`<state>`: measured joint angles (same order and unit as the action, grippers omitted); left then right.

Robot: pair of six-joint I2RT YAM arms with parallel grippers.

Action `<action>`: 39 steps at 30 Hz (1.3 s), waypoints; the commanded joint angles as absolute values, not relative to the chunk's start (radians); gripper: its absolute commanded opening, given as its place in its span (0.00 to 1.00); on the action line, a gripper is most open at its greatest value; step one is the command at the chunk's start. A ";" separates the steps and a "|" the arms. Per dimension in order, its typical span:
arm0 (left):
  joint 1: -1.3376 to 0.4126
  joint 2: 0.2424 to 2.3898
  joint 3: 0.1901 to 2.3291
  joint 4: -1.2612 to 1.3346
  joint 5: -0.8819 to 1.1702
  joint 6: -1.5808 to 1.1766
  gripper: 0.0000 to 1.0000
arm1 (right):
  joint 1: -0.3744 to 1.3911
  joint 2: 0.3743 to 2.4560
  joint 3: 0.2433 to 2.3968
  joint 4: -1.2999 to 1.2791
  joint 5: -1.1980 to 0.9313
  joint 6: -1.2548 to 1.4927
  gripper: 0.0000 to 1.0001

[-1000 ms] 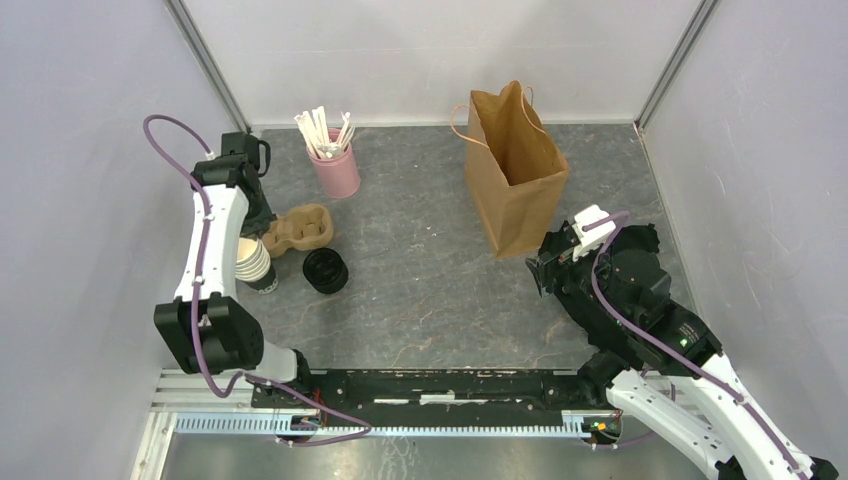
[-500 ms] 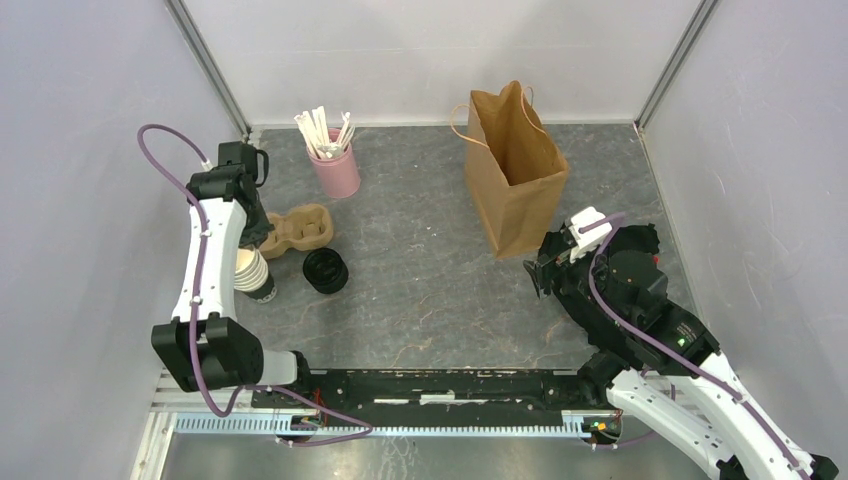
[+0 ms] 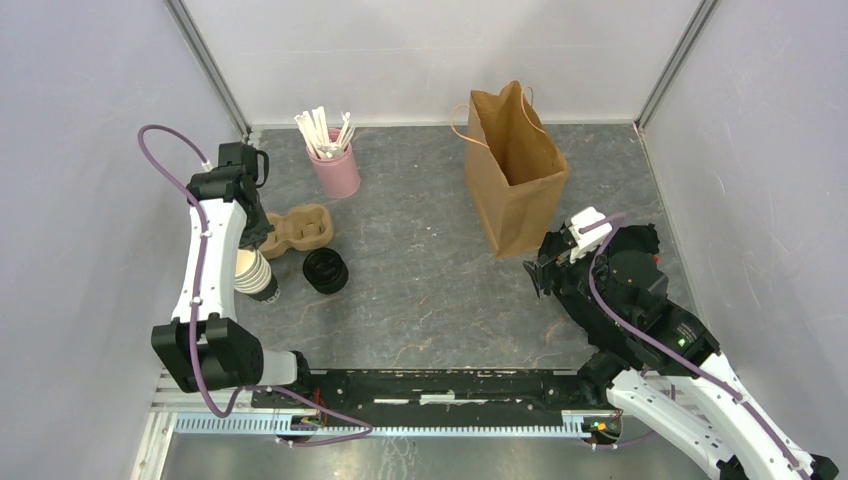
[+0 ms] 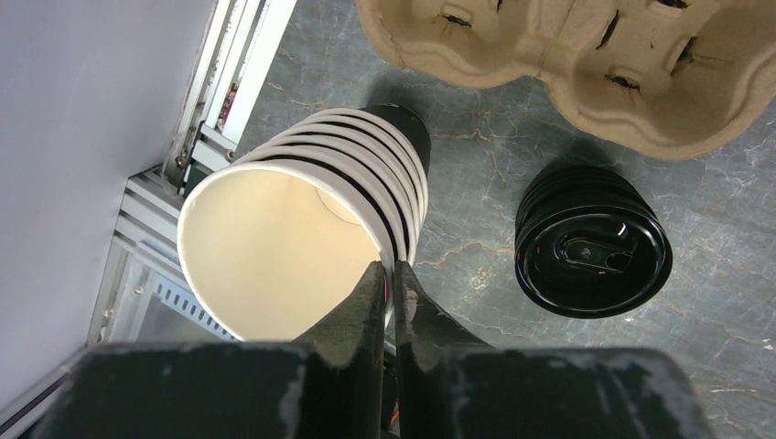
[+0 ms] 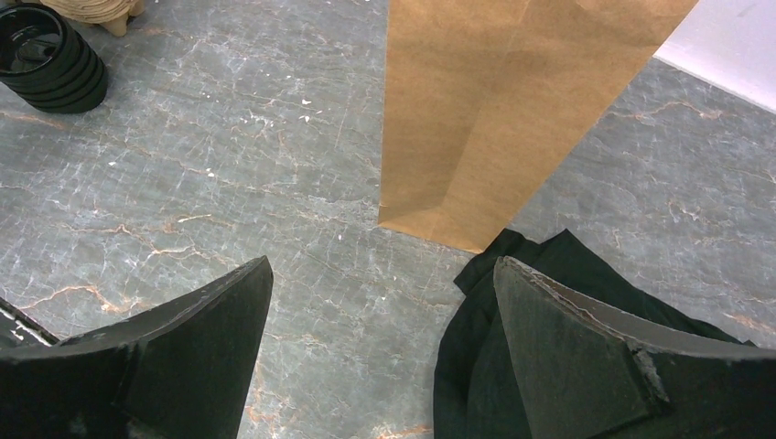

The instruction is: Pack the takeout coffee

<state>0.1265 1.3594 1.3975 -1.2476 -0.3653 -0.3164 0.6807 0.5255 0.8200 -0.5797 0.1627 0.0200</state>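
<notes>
The stack of takeout cups [image 4: 302, 238], nested dark paper cups with cream rims and no lids on, sits at the table's [image 3: 430, 290] 9 o'clock side, leaning in the top view [image 3: 257, 274]. The left gripper [image 4: 386, 279] has its jaws drawn narrow on the topmost rim at the cup mouth's 4 o'clock edge: one finger lies inside the cream wall, the other just outside, with the rim pinched between them. Whether the stack is lifted off the surface cannot be told. At 3 o'clock of the cups, close by but apart, stands the pile of black lids [image 4: 590, 242]. At 1 o'clock lies the cardboard cup carrier [image 3: 300, 228], and past it at 12 o'clock is the pink cup of white sticks [image 3: 337, 170]. The brown paper bag [image 3: 515, 180] stands upright, well apart towards 2 o'clock. The right gripper [image 5: 380, 265] holds nothing, and its jaws are spread wide just off the bag's near bottom corner. Against a second ago, the cups sit slightly further towards 6 o'clock and the left arm's shoulder has dropped the same way. Since half a second ago nothing visible has changed. The right arm is unchanged throughout.
</notes>
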 commanded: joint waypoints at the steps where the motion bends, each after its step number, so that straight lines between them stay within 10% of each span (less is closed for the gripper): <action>1: 0.124 1.328 1.402 -1.239 -0.378 -0.296 0.09 | 0.687 0.517 0.813 -0.540 0.167 0.008 0.98; 39: -0.026 1.335 1.598 -1.466 -0.536 -0.518 0.02 | 0.707 0.553 0.821 -0.545 0.143 0.027 0.98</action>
